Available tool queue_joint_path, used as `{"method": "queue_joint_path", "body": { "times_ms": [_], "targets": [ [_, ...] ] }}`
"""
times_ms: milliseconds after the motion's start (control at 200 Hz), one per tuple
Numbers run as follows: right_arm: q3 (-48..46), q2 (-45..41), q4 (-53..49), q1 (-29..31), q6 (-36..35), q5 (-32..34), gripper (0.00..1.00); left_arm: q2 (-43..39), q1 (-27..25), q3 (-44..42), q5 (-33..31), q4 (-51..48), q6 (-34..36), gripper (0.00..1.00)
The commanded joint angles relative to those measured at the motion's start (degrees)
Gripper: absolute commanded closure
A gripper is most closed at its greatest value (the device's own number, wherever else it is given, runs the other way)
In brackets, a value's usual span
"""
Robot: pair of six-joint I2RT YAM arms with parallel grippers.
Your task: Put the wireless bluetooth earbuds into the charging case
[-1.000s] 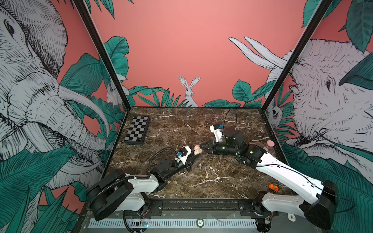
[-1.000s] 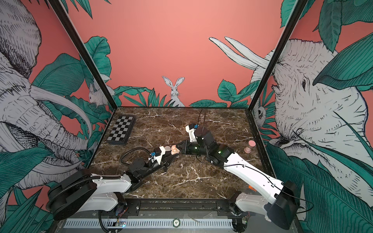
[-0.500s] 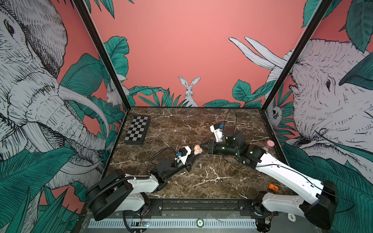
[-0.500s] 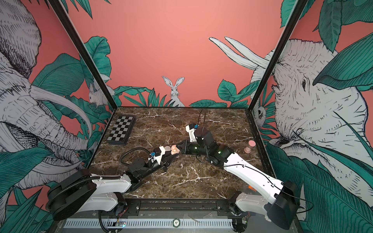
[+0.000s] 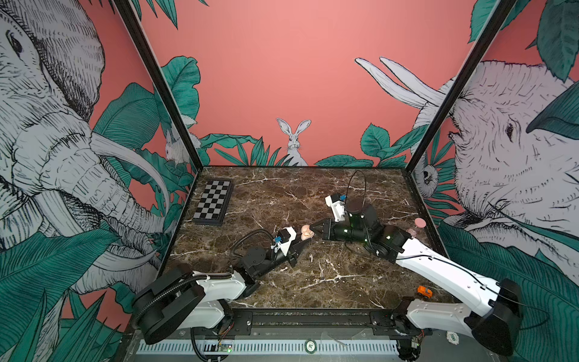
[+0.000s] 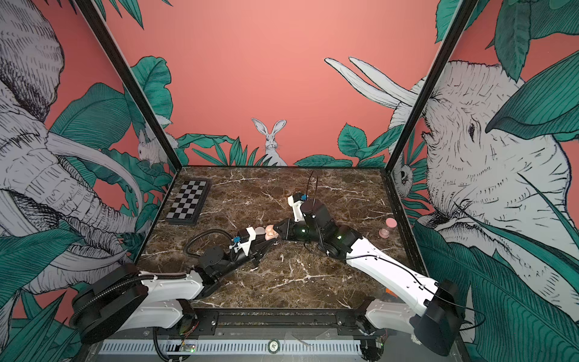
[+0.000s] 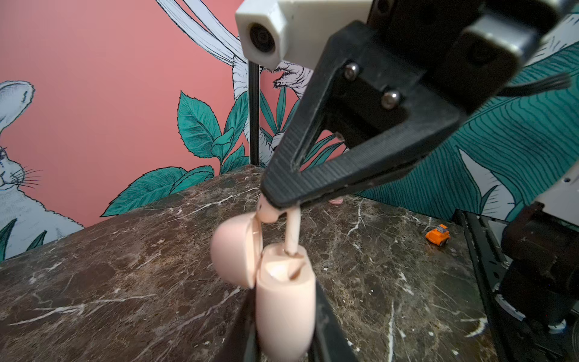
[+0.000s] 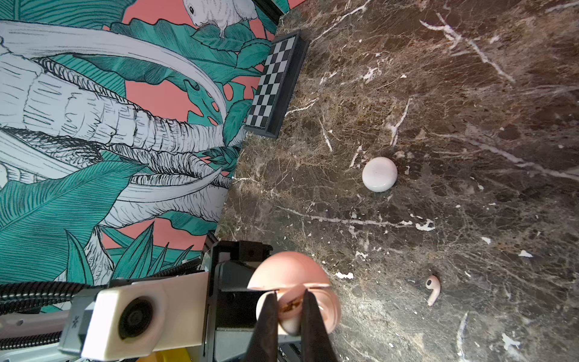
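Note:
My left gripper (image 7: 283, 316) is shut on the pale pink charging case (image 7: 285, 301), which it holds off the marble with its lid (image 7: 235, 250) swung open. My right gripper (image 8: 289, 301) is shut on one of the wireless bluetooth earbuds (image 7: 293, 227), pinched by its bulb. The stem tip of that earbud sits in the case's opening. In both top views the two grippers meet at the case (image 5: 307, 233) (image 6: 271, 233) in mid-table. A second earbud (image 8: 433, 290) (image 5: 311, 257) lies loose on the marble beside the left gripper.
A round white puck case (image 8: 379, 174) lies on the marble beyond the held case. A folded chessboard (image 5: 213, 205) sits at the back left. A small pink object (image 5: 419, 223) stands by the right wall. An orange toy car (image 5: 424, 292) sits at the front right.

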Motion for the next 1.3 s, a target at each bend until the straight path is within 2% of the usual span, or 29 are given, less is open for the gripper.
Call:
{"method": "queue_joint_path", "body": {
  "times_ms": [0,960,1295],
  "targets": [
    [-0.53,0.22,2.65,0.61,-1.02,-0.06,0.95,-1.43,-0.19,1.40,0.44,1.45,-0.01,1.00],
    [-0.73,0.82,1.72,1.49,-2.45,0.15,0.95,-1.78,-0.17,1.45,0.21,1.10,0.47,1.00],
    [-0.75,0.45,1.68,1.49,-2.43,0.15,0.88,-1.68,-0.19,1.57,0.22,1.11,0.56,1.00]
  ]
}}
